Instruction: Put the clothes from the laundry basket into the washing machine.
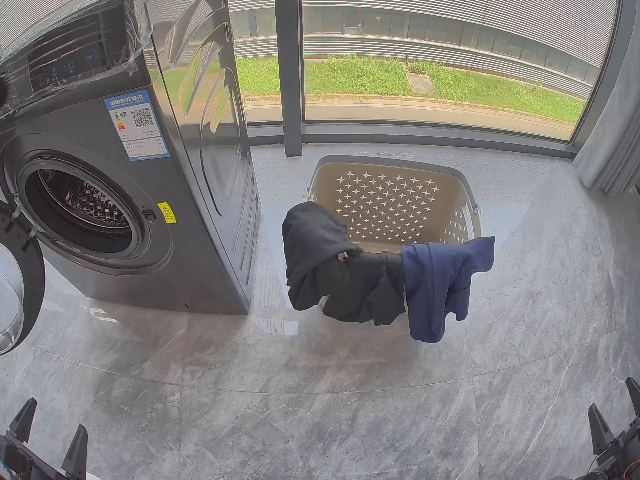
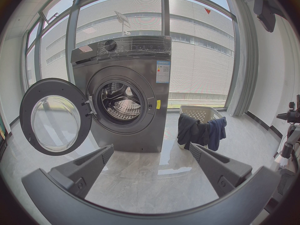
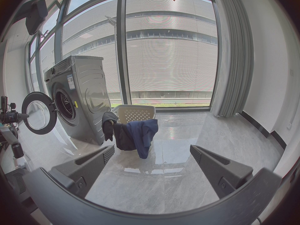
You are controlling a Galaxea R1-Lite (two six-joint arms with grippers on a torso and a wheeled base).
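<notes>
The washer (image 1: 133, 188) is standing in the upper left of the head view, its round mouth facing toward the lower left of the frame, and its door (image 1: 17, 288) is hanging wide open at the left edge; the drum (image 2: 120, 105) is showing bare metal, so I am judging that nothing has gone in yet. The basket (image 1: 393, 195) is sitting at centre frame, right of the washer and apart from it, its opening turned toward the camera. Two garments are lying over its near rim, hanging down outside: the black one (image 1: 333, 268) is spreading left to right along the rim, and the blue one (image 1: 440, 281) is drooping with its long axis running top to bottom, one corner pointing to the upper right. The whole job is looking undone. The left gripper (image 1: 53, 428) at lower left and the right gripper (image 1: 613, 401) at lower right are both gaping wide, holding nothing, well short of the clothes.
</notes>
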